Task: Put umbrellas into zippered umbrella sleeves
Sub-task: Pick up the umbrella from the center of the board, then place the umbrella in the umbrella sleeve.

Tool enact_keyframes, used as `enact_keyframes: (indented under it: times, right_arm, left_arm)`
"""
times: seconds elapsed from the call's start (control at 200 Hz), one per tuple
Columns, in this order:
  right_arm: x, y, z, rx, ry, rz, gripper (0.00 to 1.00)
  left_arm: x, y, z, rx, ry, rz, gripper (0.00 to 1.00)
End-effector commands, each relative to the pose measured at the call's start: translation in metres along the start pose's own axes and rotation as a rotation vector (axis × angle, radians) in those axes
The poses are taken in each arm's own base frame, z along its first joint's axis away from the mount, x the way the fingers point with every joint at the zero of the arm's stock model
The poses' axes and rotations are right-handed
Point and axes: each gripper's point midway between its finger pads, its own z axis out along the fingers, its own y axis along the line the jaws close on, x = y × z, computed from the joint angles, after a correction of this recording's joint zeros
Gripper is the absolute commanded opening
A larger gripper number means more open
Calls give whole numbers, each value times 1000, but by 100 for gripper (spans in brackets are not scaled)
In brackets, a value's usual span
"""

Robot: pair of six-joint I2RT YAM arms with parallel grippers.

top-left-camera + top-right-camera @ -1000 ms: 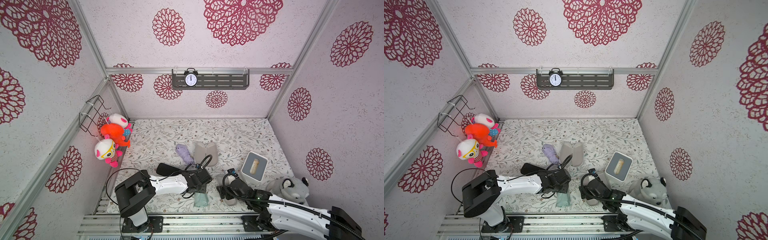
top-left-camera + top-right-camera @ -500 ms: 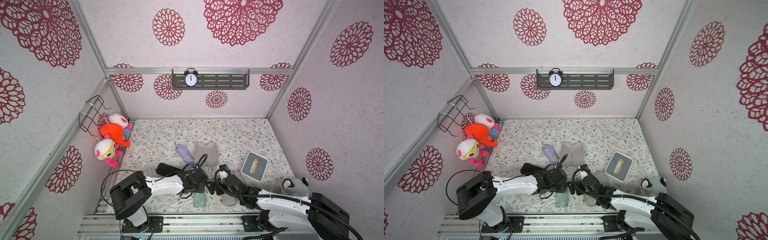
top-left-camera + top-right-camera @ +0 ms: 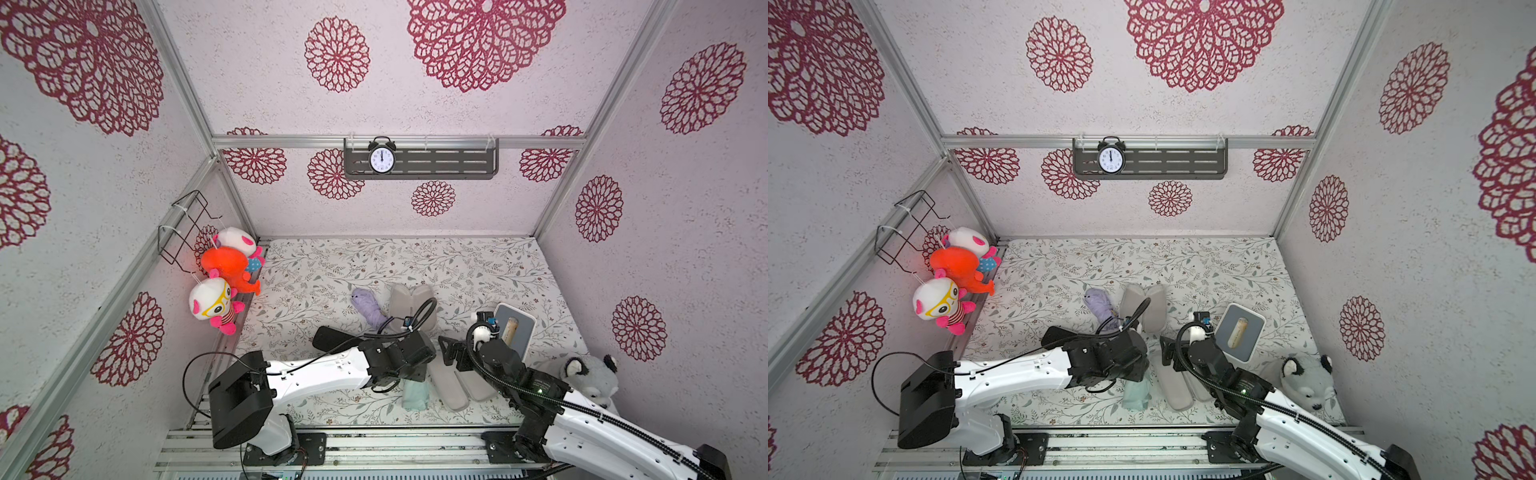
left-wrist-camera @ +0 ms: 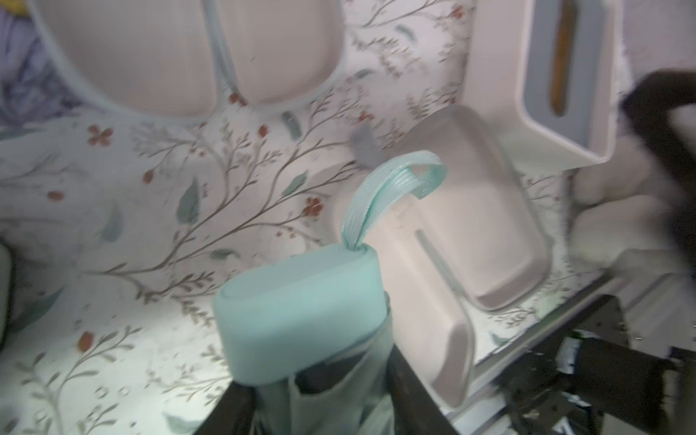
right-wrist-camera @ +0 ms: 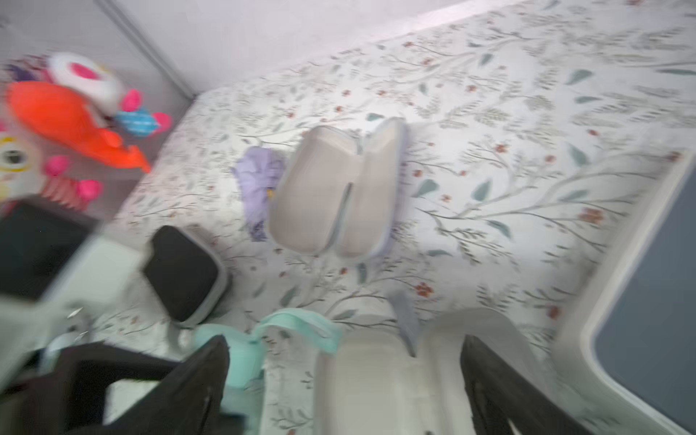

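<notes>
Jaws of the left gripper (image 4: pixel 324 403) pinch the mint green umbrella (image 4: pixel 297 312) across its fabric body, and we see its flat cap end and strap loop (image 4: pixel 380 188) sticking out past the black fingers (image 4: pixel 414 395). Jaws of the right gripper (image 5: pixel 346 388) stand spread wide with nothing between them, held over the far end of the open sleeve (image 5: pixel 388 376). In both top views the two grippers face each other just apart, near the middle of the front edge of the floral surface (image 3: pixel 332 266). The mint green umbrella (image 3: pixel 415 395) is there too, just beside that open sleeve (image 3: pixel 451 386), whose two pale grey halves face up. Whether the umbrella rests on the surface or hangs just over it we cannot tell. At the centre lie the lilac umbrella (image 3: pixel 368 309) and, just beside it, the other open pale grey sleeve (image 3: pixel 411 305). The closed black sleeve (image 3: pixel 332 338) sits nearer the left edge, partly under the left arm. The white box (image 3: pixel 513 328) stands toward the right edge, and the grey plush (image 3: pixel 586 376) fills the front right corner.
</notes>
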Motion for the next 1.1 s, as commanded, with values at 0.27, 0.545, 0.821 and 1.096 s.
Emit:
enact_keyframes:
  times: [0.27, 0.545, 0.821, 1.096]
  right_arm:
    - [21, -55, -11, 113, 74, 68, 97]
    - [47, -65, 1, 154, 157, 60, 96]
    - [51, -60, -2, 108, 163, 79, 96]
    - [66, -35, 8, -40, 210, 102, 93]
  left_arm:
    - [-31, -61, 48, 164, -74, -155, 32]
    - [-20, -71, 80, 150, -53, -184, 33]
    - [9, -33, 90, 7, -22, -186, 39]
    - [11, 8, 70, -38, -34, -183, 68]
